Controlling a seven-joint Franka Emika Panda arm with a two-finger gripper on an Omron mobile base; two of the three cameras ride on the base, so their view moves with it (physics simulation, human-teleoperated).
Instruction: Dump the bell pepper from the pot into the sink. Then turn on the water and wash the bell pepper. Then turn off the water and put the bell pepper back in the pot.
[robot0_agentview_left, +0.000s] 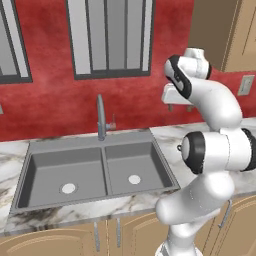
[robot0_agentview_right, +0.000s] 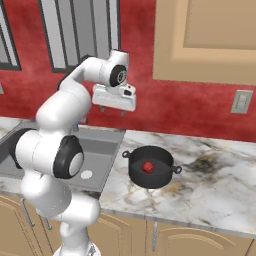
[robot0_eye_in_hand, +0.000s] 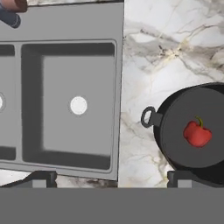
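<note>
The gripper (robot0_agentview_right: 114, 111) hangs above the bench (robot0_agentview_right: 210, 190), jaws apart and empty. The bell pepper (robot0_agentview_right: 147, 167) sits inside the pot (robot0_agentview_right: 150, 179), beside the sink (robot0_agentview_right: 102, 150).

Black round pot (robot0_agentview_right: 151, 167) stands upright on the marble counter, just right of the sink (robot0_agentview_right: 102, 150). Small glossy red bell pepper (robot0_agentview_right: 147, 167) lies inside the pot, near centre. Grey double-basin sink is dry, one pale drain per basin.

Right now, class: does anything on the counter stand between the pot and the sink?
Nothing visible does. The pot, with the bell pepper inside, stands on bare marble counter just right of the sink.
</note>
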